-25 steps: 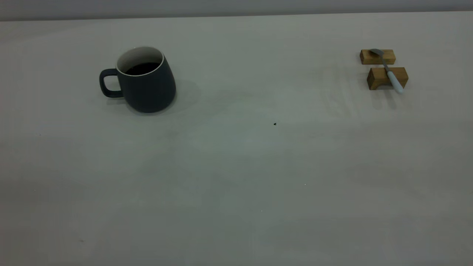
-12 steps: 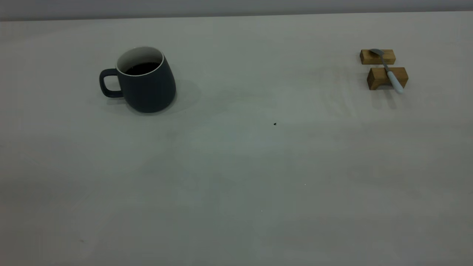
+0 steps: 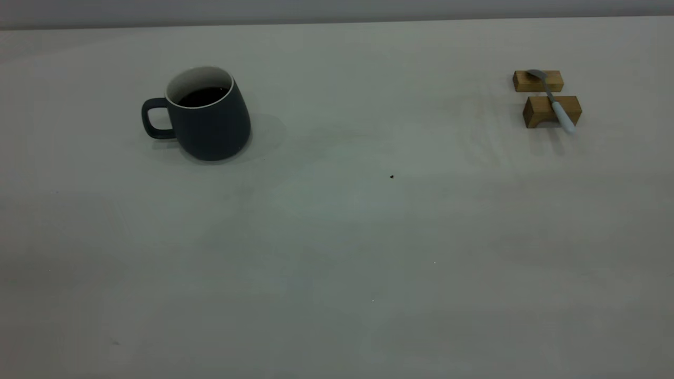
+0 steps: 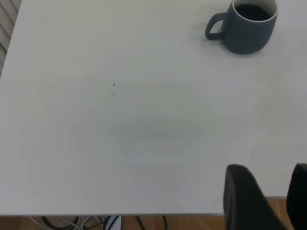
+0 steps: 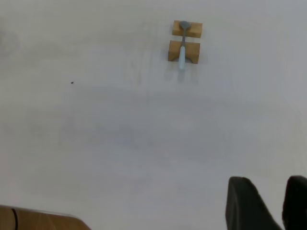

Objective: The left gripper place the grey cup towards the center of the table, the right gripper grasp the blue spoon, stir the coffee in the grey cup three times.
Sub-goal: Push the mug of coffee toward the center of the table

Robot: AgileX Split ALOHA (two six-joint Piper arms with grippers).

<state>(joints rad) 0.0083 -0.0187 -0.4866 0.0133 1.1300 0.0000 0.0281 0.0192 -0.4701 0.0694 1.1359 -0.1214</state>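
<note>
Left gripper (image 4: 271,191) is seen only in its own wrist view, held above the near table edge with its two dark fingers (image 4: 242,196) parted and nothing between them; it is well apart from the grey cup (image 3: 209,116). The cup is placed upright on the table (image 3: 337,237) at the left side in the exterior view, handle turned toward the left edge, with dark coffee (image 3: 204,96) visible inside its white interior. A tiny dark speck (image 3: 392,177) is noted near the middle of the table. At the far right, two small wooden blocks (image 3: 552,110) are set one behind the other, and the blue spoon (image 3: 553,102) is laid across both, metal bowl on the farther block, pale blue handle over the nearer one and overhanging it. Right gripper (image 5: 268,201) is seen only in its wrist view, released, empty, held high and well clear of the spoon.
</note>
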